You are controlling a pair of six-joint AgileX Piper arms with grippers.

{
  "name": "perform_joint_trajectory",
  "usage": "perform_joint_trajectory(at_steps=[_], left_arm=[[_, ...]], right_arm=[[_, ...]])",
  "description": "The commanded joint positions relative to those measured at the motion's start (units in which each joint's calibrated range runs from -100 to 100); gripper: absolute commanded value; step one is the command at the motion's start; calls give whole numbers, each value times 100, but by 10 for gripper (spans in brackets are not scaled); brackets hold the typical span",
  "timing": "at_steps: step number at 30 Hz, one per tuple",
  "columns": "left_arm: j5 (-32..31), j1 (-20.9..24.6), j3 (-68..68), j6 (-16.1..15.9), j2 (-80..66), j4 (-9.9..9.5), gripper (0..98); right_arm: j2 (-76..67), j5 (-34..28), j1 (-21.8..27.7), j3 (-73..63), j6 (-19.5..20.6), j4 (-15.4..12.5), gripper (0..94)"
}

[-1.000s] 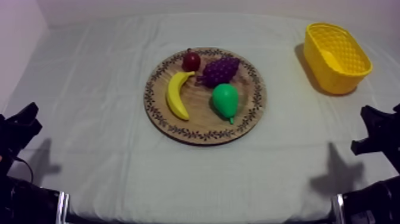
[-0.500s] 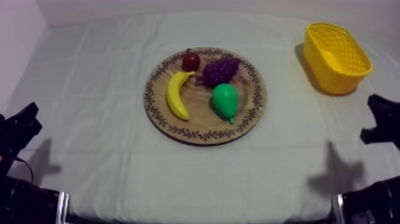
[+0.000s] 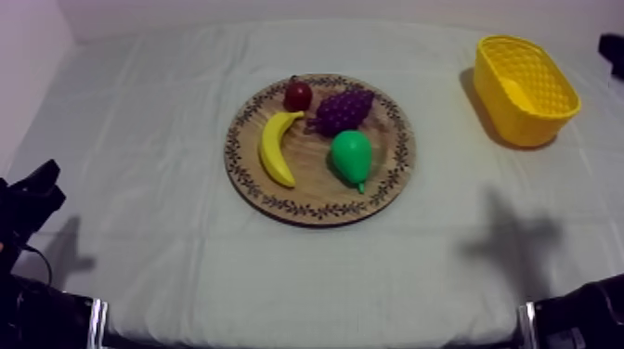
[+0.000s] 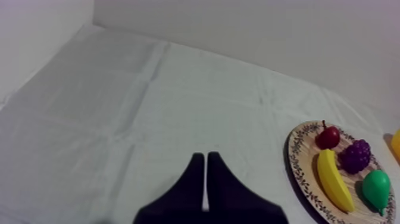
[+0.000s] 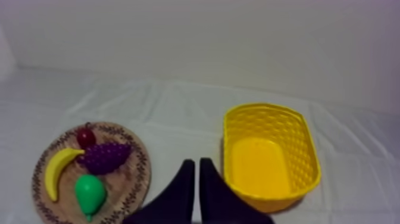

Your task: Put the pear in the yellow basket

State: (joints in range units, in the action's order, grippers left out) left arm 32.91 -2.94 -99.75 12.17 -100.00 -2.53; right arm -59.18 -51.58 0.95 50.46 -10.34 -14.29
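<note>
The green pear (image 3: 351, 156) lies on the right half of the round wooden board (image 3: 306, 190), stem toward the front. The yellow basket (image 3: 506, 116) stands at the far right of the table. My left gripper (image 3: 46, 184) rests low at the left edge; in its wrist view its fingers (image 4: 206, 156) lie together as a narrow wedge, shut on nothing, over bare cloth, with the pear (image 4: 377, 187) far off. My right gripper (image 5: 194, 162) is shut on nothing, held high to the right of the basket (image 5: 268, 199); the pear (image 5: 89, 192) lies well off to one side.
A banana (image 3: 276, 147), purple grapes (image 3: 342, 109) and a small red fruit (image 3: 298, 95) share the board with the pear. A black part of the right arm (image 3: 613, 51) shows to the right of the basket. Its shadow (image 3: 511, 241) falls on the cloth at the front right.
The right arm has risen from the lower right edge to the upper right, to the right of the basket, and its shadow has slid left. The left arm and the fruit have not moved.
</note>
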Motion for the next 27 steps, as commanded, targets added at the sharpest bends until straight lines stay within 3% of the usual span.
perform_joint_trajectory(at_steps=[1, 7, 12, 18, 27], left_arm=[[-1, 1, -3, 1, 0, 1, 1], [-1, 1, -3, 1, 0, 1, 1], [-1, 1, -3, 1, 0, 1, 1], [-1, 1, -3, 1, 0, 1, 1], [-1, 1, -3, 1, 0, 1, 1]], right_arm=[[942, -634, 8, -1530, 17, -176, 3], [2110, -1751, -67, -2540, 135, -449, 3], [2922, -2188, -265, -2799, 321, -501, 3], [3699, -2129, -646, -2660, 615, -407, 3], [4321, -1541, -1238, -2238, 948, -276, 3]])
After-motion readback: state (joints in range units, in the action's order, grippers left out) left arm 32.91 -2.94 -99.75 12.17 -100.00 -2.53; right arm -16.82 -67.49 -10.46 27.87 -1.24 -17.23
